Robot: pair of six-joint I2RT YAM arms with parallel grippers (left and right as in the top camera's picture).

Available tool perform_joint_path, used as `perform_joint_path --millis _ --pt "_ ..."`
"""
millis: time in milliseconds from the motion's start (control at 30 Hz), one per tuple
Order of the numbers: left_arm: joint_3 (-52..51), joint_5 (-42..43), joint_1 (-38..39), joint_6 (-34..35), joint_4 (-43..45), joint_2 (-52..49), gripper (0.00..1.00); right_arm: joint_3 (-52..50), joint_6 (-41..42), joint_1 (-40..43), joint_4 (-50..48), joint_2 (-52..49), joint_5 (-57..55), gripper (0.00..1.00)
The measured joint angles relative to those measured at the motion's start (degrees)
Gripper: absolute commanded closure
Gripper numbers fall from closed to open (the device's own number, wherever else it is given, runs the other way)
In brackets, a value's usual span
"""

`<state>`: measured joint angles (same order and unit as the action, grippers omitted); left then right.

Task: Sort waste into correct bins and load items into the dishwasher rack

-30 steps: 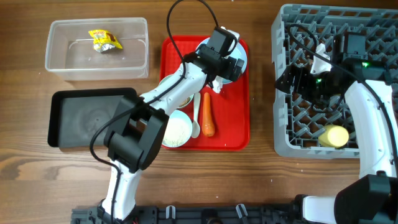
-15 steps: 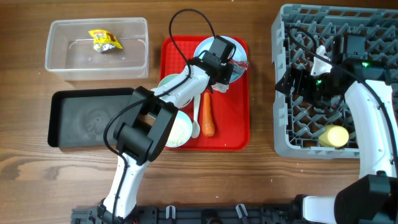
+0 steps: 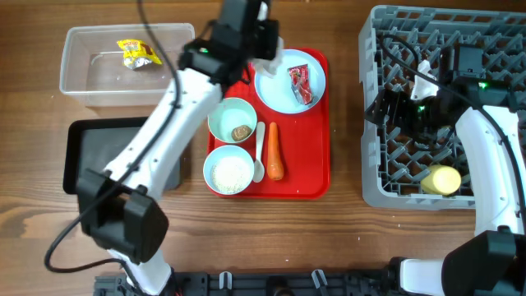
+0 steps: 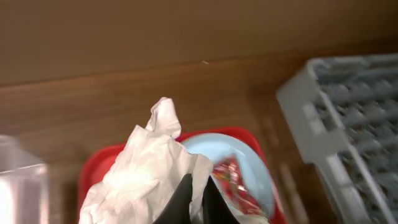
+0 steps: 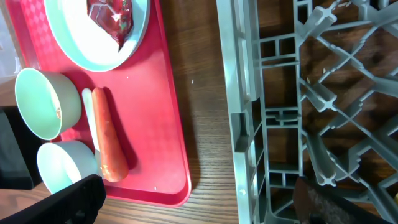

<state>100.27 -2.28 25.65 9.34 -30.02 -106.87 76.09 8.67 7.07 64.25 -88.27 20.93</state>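
My left gripper (image 4: 198, 202) is shut on a crumpled white tissue (image 4: 146, 168) and holds it high above the back of the red tray (image 3: 316, 164); in the overhead view that gripper (image 3: 267, 45) is up by the tray's far edge. Below lies the pale blue plate (image 3: 283, 90) with a red wrapper (image 3: 300, 85). One bowl (image 3: 226, 115) holds a brown lump (image 3: 241, 132), the other bowl (image 3: 228, 170) rice. A white spoon (image 3: 259, 152) and a carrot (image 3: 274, 152) lie beside them. My right gripper (image 3: 382, 105) hangs open over the grey dishwasher rack (image 3: 444, 33), nothing between its fingers (image 5: 68, 199).
The clear tub (image 3: 90, 78) at the back left holds a yellow wrapper (image 3: 137, 53). In front of it sits the black bin (image 3: 99, 156), partly under my left arm. A yellow cup (image 3: 445, 179) lies in the rack's near corner. Bare wood separates tray and rack.
My left gripper closed on the tissue at the plate and rose up and left with it, uncovering the red wrapper. The right arm has not moved.
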Motion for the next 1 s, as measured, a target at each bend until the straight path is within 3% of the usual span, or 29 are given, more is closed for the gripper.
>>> perform_joint_path --millis 67,167,200,233,267,500,567,667,833,1000 --pt "0.00 -0.57 -3.13 0.00 -0.02 -0.04 0.96 0.02 0.00 0.00 0.00 0.00 0.00 0.01" --pt "0.00 -2.40 -14.23 0.00 0.57 -1.18 0.94 0.00 0.02 0.00 0.00 0.00 0.00 0.00" --pt "0.00 -2.99 -18.27 0.00 1.38 -2.43 0.65 0.00 0.00 0.00 0.02 0.00 0.00 0.00" --pt "0.00 -3.26 -20.76 0.00 2.89 -3.98 0.23 0.00 0.02 0.00 0.00 0.00 0.00 0.01" --pt "0.00 -3.43 -22.32 0.00 3.89 -5.84 0.00 0.00 0.02 0.00 -0.02 0.00 0.00 0.01" --pt "-0.02 -0.02 -21.53 0.39 3.65 -10.32 0.00 0.00 0.02 0.00 -0.02 0.00 0.00 0.00" --pt "-0.02 6.67 -17.57 0.42 3.19 -10.29 0.00 0.00 0.02 0.00 -0.02 0.00 0.00 0.01" --pt "-0.02 11.91 -5.51 -2.40 3.08 -10.47 0.01 0.00 0.00 0.00 -0.02 0.00 0.00 0.01" --pt "0.15 11.32 5.40 -5.42 -3.41 -18.82 0.09 0.00 0.00 0.00 0.07 0.00 -0.17 0.01" --pt "-0.02 7.91 6.12 -3.48 -7.50 -20.83 0.12 0.00 0.00 0.00 0.09 0.00 -0.42 0.01"
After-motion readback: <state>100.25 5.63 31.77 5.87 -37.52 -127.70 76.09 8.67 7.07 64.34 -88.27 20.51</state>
